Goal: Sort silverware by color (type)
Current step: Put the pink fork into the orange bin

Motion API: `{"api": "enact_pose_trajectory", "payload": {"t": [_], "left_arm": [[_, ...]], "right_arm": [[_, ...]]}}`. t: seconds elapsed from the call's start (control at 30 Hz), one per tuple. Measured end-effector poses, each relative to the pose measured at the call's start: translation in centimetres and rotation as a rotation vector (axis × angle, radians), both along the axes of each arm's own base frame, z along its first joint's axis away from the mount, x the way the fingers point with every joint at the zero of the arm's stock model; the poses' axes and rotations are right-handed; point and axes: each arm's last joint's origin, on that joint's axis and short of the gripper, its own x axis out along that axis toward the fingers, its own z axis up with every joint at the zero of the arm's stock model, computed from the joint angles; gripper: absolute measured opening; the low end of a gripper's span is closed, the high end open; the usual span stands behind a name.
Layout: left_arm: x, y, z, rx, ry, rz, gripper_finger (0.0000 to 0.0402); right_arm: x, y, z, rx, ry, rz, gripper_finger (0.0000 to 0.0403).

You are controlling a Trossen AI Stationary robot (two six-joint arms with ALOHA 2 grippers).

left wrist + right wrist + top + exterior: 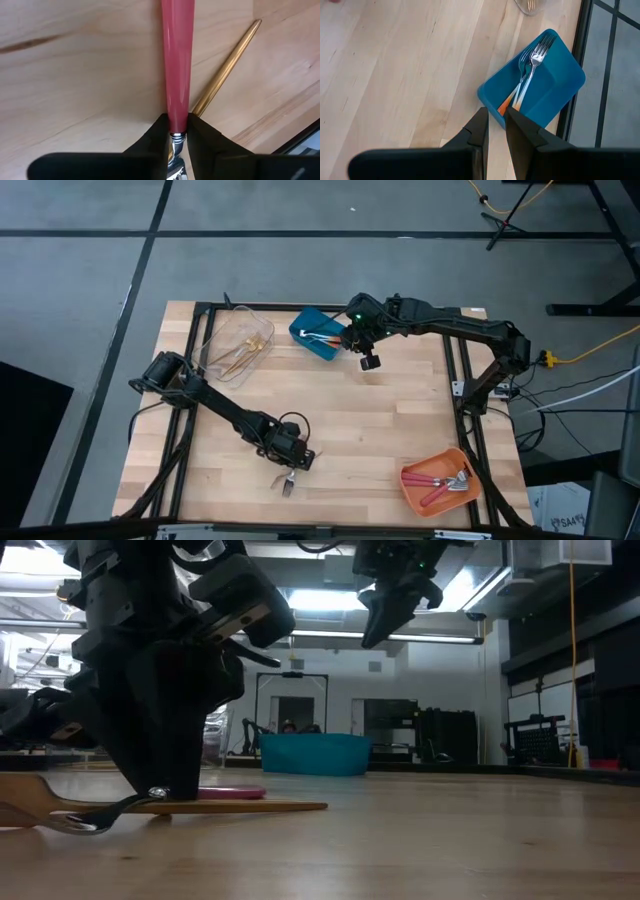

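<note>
Robotics lab: wooden table (350, 430) on dark frame over grey concrete floor (80, 290), yellow cable (600, 345) trailing aside, ceiling strip lights (330, 600) and equipment racks (445, 735) behind.

On the wooden table (350, 420), the left gripper (292, 463) is low over a fork (287, 483) near the front edge, the right gripper (358, 340) hangs beside the blue bin (312, 340), with a clear bin (240, 345) and an orange bin (425, 495) apart.
</note>
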Motion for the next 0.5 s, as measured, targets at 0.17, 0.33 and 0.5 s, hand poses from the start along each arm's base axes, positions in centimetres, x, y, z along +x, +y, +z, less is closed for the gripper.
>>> {"api": "enact_pose_trajectory", "payload": {"t": [0.17, 0.33, 0.5], "left_arm": [[0.0, 0.0, 0.0, 0.015, -0.007, 0.008, 0.0043], [0.1, 0.1, 0.0, 0.035, -0.017, 0.009, 0.0042], [0.2, 0.2, 0.0, 0.048, -0.035, -0.014, 0.0041]], "right_arm": [[0.0, 0.0, 0.0, -0.010, 0.004, -0.006, 0.0053], [-0.7, 0.0, 0.6, -0.069, 0.018, -0.043, 0.0053], [-2.3, 0.4, 2.3, -0.097, 0.001, -0.060, 0.0053]]}}
